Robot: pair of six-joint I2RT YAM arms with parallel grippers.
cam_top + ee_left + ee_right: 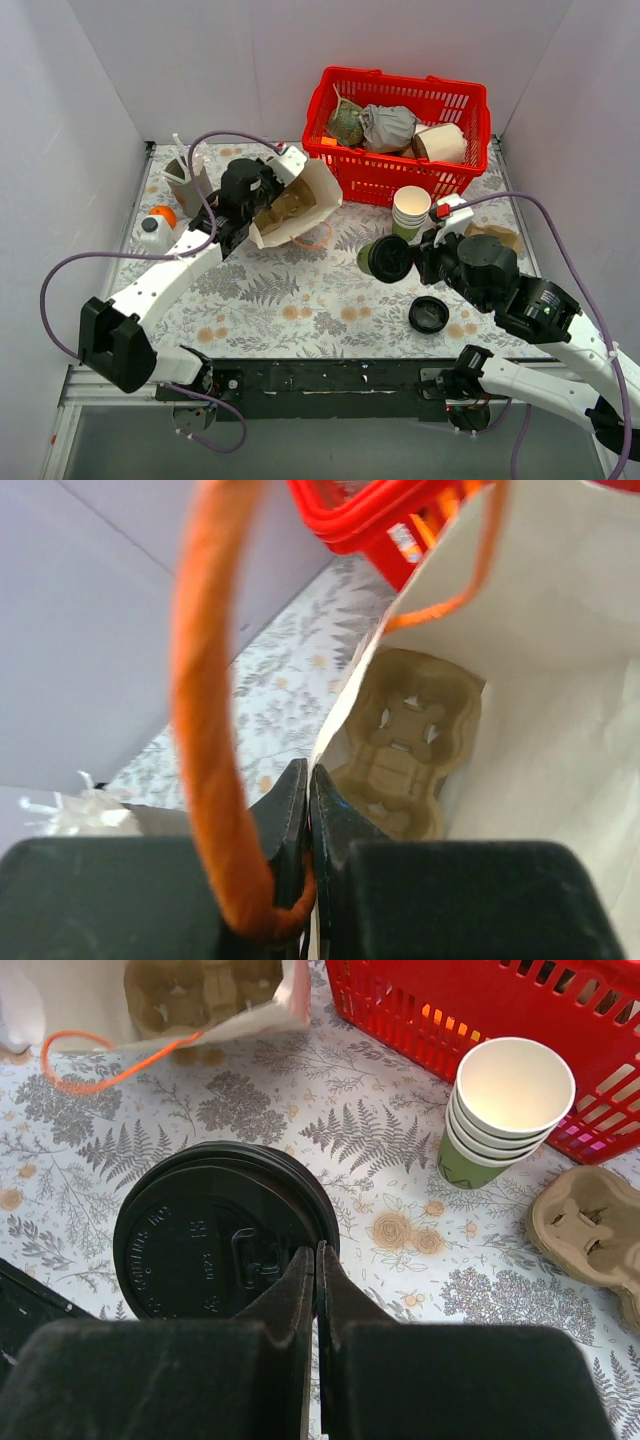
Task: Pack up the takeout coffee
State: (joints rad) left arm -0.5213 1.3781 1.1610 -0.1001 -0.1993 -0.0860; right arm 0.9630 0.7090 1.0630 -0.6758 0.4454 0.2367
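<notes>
The takeout coffee (383, 258), a dark green cup with a black dome lid (222, 1245), hangs tilted above the table's middle right. My right gripper (418, 257) is shut on the lid's rim; in the right wrist view (317, 1252) the jaws pinch its right edge. My left gripper (243, 214) is shut on the edge of a white paper bag (300, 203) beside its orange handle (205, 680), holding the mouth open toward the right. A tan cup carrier (405, 745) lies inside the bag.
A red basket (400, 172) with wrapped items stands at the back. A stack of lidless cups (411, 211) stands before it. A loose black lid (428, 314) and a second carrier (497, 238) lie on the right. A small bottle (156, 229) sits far left.
</notes>
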